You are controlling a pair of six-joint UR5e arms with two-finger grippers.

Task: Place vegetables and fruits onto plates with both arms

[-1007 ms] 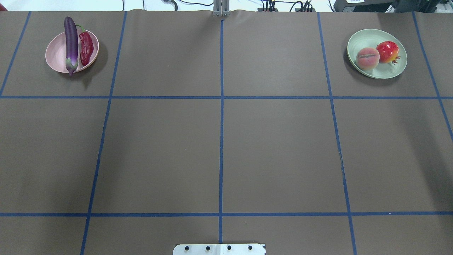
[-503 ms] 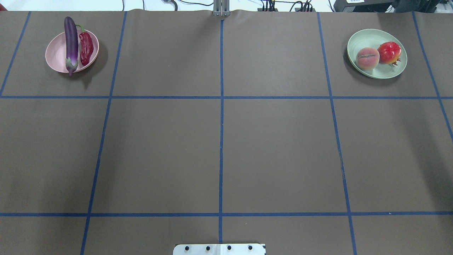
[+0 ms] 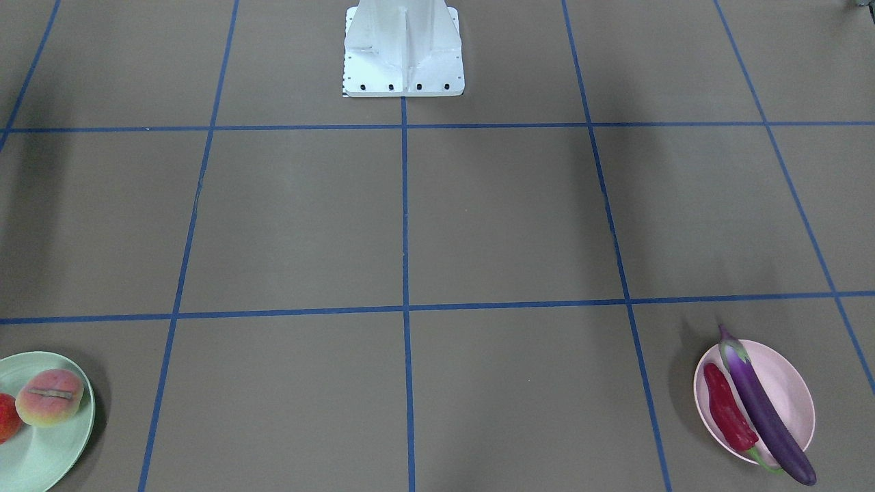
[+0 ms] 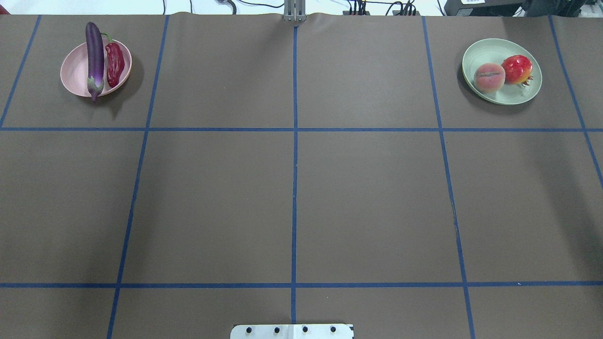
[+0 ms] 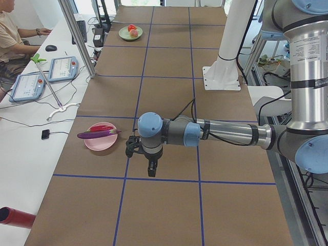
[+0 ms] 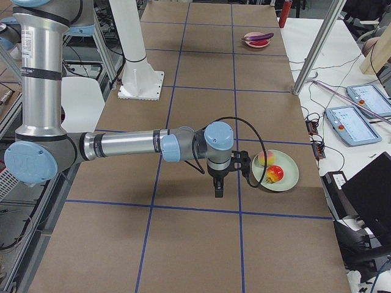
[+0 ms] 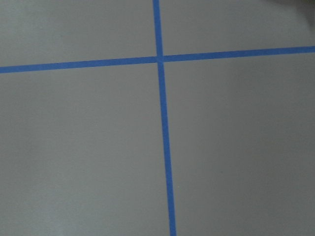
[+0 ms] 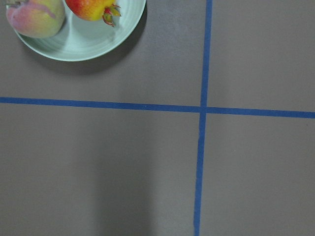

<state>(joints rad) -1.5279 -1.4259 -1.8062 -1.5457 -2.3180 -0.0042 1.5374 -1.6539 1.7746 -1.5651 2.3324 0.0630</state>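
The purple eggplant (image 4: 94,59) and the red chili pepper (image 4: 114,63) lie side by side on the pink plate (image 4: 73,75) at the far left. The peach (image 4: 489,77) and the pomegranate-like ball (image 4: 517,68) sit on the mint green plate (image 4: 513,96) at the far right; the right wrist view shows them too (image 8: 34,17). My left gripper (image 5: 151,169) hangs over the table beside the pink plate (image 5: 100,143). My right gripper (image 6: 219,189) hangs beside the green plate (image 6: 287,180). Both show only in the side views, so I cannot tell whether they are open or shut.
The white fixed base (image 3: 403,48) stands at the robot's edge of the brown table, which is marked with blue tape lines. An operator (image 5: 10,46) sits at a side desk with tablets (image 5: 61,69). Metal frame posts (image 6: 317,46) stand along the table's far edge.
The pomegranate-like ball has rocked slightly on the green plate and settled. Nothing else in the overhead view has moved.
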